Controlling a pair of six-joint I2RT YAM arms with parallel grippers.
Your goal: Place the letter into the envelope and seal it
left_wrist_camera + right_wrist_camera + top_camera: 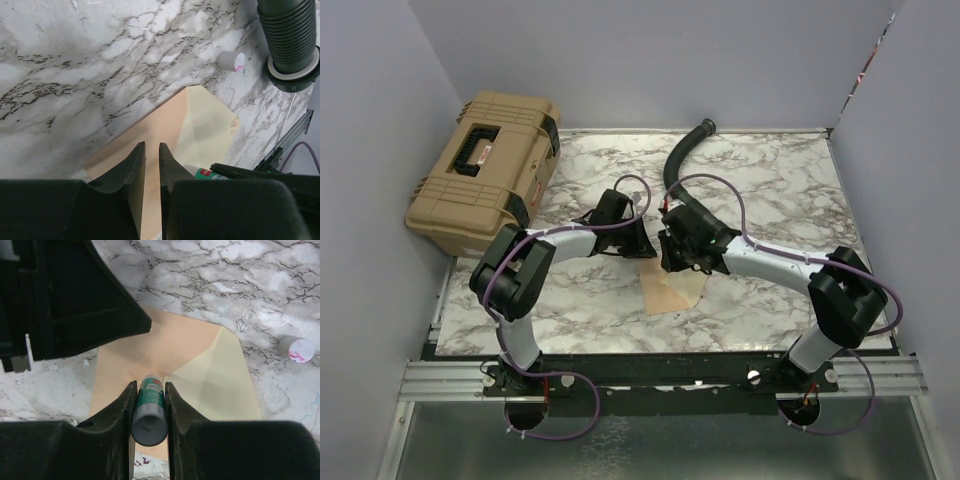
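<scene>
Envelope (165,340): lies flat on the marble table with its pointed flap (215,380) open and the cream inside facing up.
Letter: no loose sheet shows anywhere around the envelope. I judge it is already tucked inside, though the pocket's contents are hidden.
Right gripper (149,386): clenched on a glue stick (150,405), whose tip is down at the envelope's fold line, where the flap meets the body.
Glue cap (297,349): off the stick, on the table past the flap's outer edge and apart from the envelope.
Left gripper (152,146): over the envelope's brown body on the side away from the flap. Its fingers are drawn almost together with only a thin slit between them and nothing visible in it. I cannot tell whether it is pressing on the paper.
Done: insertion, most likely.
Left to do: spread glue along the flap (no glue trace is visible), fold the flap down and press it shut.
</scene>
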